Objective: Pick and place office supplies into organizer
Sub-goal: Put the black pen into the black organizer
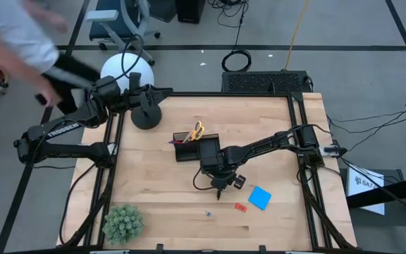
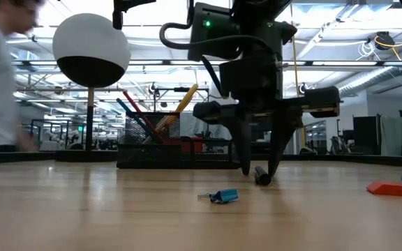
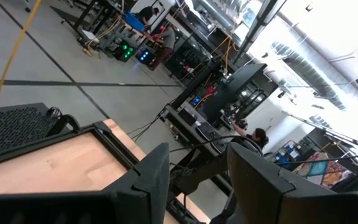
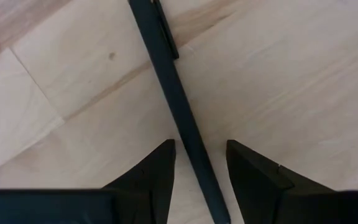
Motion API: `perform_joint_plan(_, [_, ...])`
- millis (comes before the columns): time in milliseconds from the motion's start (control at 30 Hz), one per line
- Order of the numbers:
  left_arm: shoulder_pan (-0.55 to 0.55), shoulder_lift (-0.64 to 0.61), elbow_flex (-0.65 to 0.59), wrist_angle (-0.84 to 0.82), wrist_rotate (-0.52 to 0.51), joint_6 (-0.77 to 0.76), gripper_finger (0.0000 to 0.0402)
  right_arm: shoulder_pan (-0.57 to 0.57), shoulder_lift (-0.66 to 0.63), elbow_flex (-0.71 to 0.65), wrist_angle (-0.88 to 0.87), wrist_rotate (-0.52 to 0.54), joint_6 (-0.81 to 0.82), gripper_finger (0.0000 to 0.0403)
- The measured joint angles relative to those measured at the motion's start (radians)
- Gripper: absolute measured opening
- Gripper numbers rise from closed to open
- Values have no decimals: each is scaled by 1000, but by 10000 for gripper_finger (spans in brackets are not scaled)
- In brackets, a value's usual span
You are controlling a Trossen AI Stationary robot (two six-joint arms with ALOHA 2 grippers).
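Right gripper (image 4: 199, 163), fingers parted around a black pen (image 4: 174, 93) on the table, should close squarely, then lift toward the organizer (image 1: 192, 148) at its 11 o'clock.

The tabletop (image 1: 154, 176) is showing pale, smooth wood planks with fine grain and a soft sheen, and the black pen (image 4: 173, 87) lying on it is looking like matt plastic. The organizer (image 2: 152, 143) is reading as black wire mesh metal. The globe lamp (image 2: 91, 43) is gleaming like smooth, glossy white glass or plastic.
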Motion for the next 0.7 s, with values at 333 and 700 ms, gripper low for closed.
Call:
perform_joint_plan(333, [0,0,0,0,0,5,154,3,4,-1,-16,-18,9,107])
perform_joint_plan(700, [0,0,0,0,0,7,154,5,6,-2,-34,-25,10,21])
